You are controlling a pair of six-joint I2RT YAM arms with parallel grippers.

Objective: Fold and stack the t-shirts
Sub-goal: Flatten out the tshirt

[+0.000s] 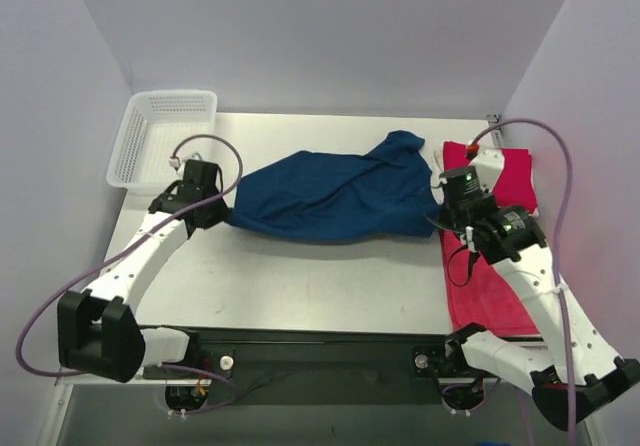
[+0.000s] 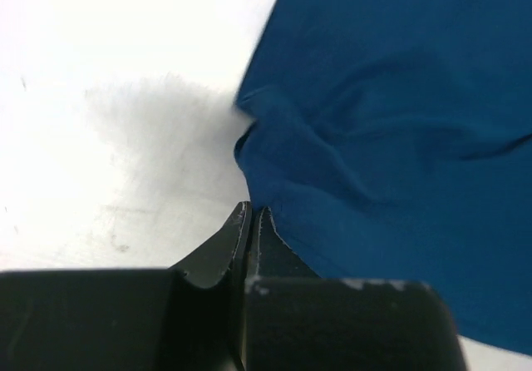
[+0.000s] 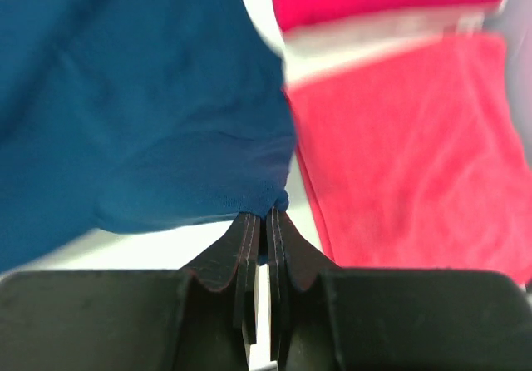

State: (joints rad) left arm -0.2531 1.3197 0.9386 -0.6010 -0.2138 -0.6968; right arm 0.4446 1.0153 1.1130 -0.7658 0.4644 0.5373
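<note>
- Jaws on the left gripper (image 2: 252,221): black fingers pressed right together, pinching the left edge of the navy t-shirt (image 2: 399,138). The cloth puckers into soft folds just past the tips.
- Right gripper (image 3: 266,221), same deal: clamped tight on a small bunched bit of the navy cloth at its right edge.
- The navy tee is soft matte cotton, strung out between the two grippers across the middle of the table (image 1: 320,276). It's rumpled, with a lump poking toward the back right.
- Just beside its right end there's a flat red t-shirt (image 1: 490,286), spread fairly smooth along the table's right side, partly under the right arm.
- Behind that, at the far right corner, sits a folded red t-shirt (image 1: 510,176), a neat thick rectangle in brighter crimson.
- The tabletop is pale and smooth, a bit scuffed up close.
- A white mesh basket (image 1: 165,136), rectangular plastic lattice, is at the far left corner, well apart from the shirts.
</note>
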